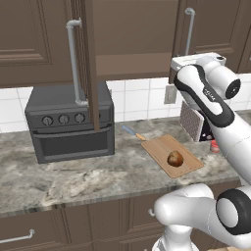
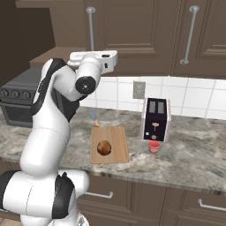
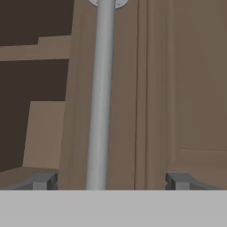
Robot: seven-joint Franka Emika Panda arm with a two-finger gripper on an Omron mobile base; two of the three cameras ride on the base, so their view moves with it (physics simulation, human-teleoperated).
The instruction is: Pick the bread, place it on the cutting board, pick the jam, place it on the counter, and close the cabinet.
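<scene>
The bread point(image 1: 175, 158) point(image 2: 104, 148), a glossy brown bun, lies on the tan cutting board point(image 1: 188, 166) point(image 2: 117, 155). The jam point(image 2: 154, 146) point(image 1: 214, 145), a small red jar, stands on the marbled counter point(image 1: 73, 181) in front of the toaster. My gripper point(image 3: 111, 181) is open and holds nothing. It is raised at the wall cabinet point(image 2: 132, 35), facing a partly open door's silver bar handle point(image 3: 101, 97), which lies between the fingertips point(image 3: 42, 181) in the hand view. Left of that door the cabinet stands open, showing a dark interior and shelf point(image 3: 31, 53). The other door point(image 1: 89, 63) is swung out.
A dark toaster oven point(image 1: 71, 122) sits on the counter under the swung-out door. A toaster point(image 2: 156, 119) stands against the tiled wall right of the board. An orange-handled knife point(image 2: 94, 118) lies behind the board. Drawers with horizontal handles point(image 2: 99, 194) run below.
</scene>
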